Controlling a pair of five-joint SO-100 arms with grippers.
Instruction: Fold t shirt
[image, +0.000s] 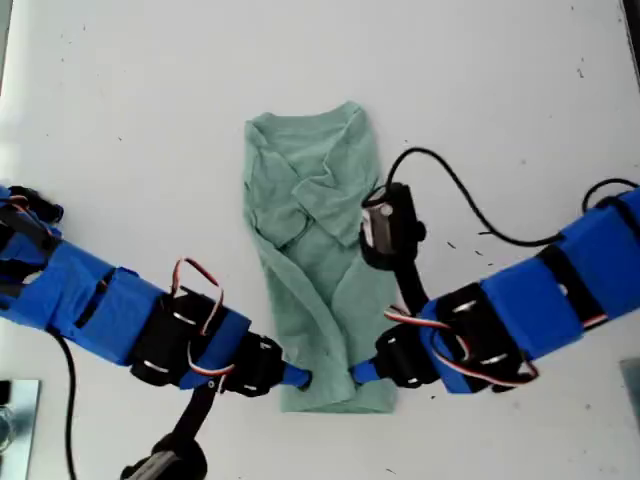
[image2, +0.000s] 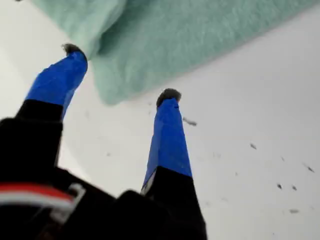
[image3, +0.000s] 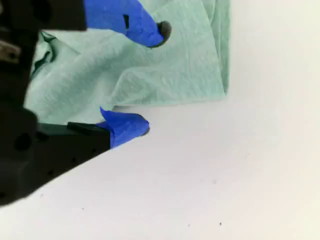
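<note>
The t shirt (image: 320, 210) is a pale green cloth lying folded into a narrow strip on the white table (image: 150, 100), neck end away from the near edge. My first gripper (image: 300, 379) comes in from the exterior view's left at the strip's near corner. It is open in the first wrist view, and that corner of the t shirt (image2: 165, 45) lies just beyond its fingertips (image2: 169, 96). My second gripper (image: 358, 373) reaches in from the exterior view's right. It is open over the near hem of the t shirt (image3: 165, 75), one finger (image3: 145, 27) above the cloth and the other over the bare table.
A black cable (image: 470, 210) loops over the table on the exterior view's right, behind the second arm. A black wrist camera (image: 385, 225) sits above the shirt's edge. A metallic object (image: 15, 410) shows at the exterior view's lower left corner.
</note>
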